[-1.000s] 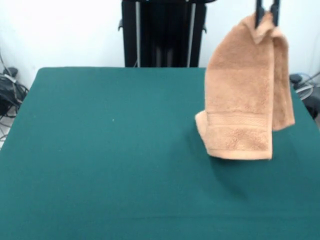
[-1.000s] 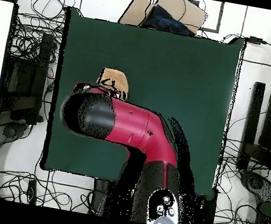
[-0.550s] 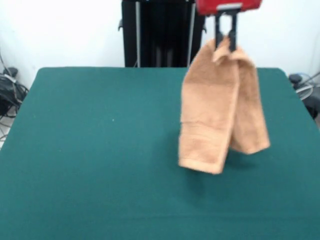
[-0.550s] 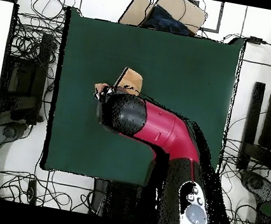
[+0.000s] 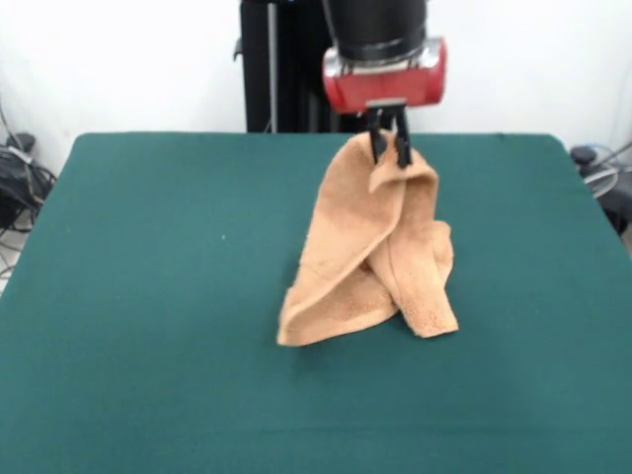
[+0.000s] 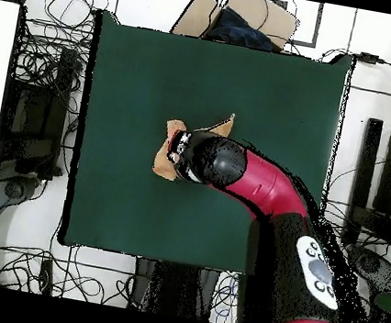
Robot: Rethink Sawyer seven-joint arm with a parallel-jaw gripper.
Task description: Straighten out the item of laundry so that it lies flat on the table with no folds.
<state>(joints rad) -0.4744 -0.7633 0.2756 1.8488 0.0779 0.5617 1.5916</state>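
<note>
Gripper (image 5: 387, 148) is clamped on the top fold of the towel (image 5: 370, 252), jaws narrow with the cloth pinched between the two black fingers (image 5: 376, 144); pinch point sits at the peak of the cloth, just under the red wrist housing (image 5: 385, 84); towel hangs from there as a tent shape, lower part already resting on the table (image 5: 148, 296), top part held up off it; cloth is bunched and folded, not flat: one flap spreads toward the picture's lower left in the front view, another drops to the lower right, both ends touching the green felt; a band of the weave is faintly visible on the right flap, tags not discernible; position: roughly mid-table, slightly right of centre in the front view; in the overhead view the arm (image 6: 260, 185) covers most of the towel (image 6: 167, 153), only peach edges show beside the black end of the arm, near the table (image 6: 277, 90) middle; cables and a cardboard box (image 6: 262, 15) sit off the table edges.
</note>
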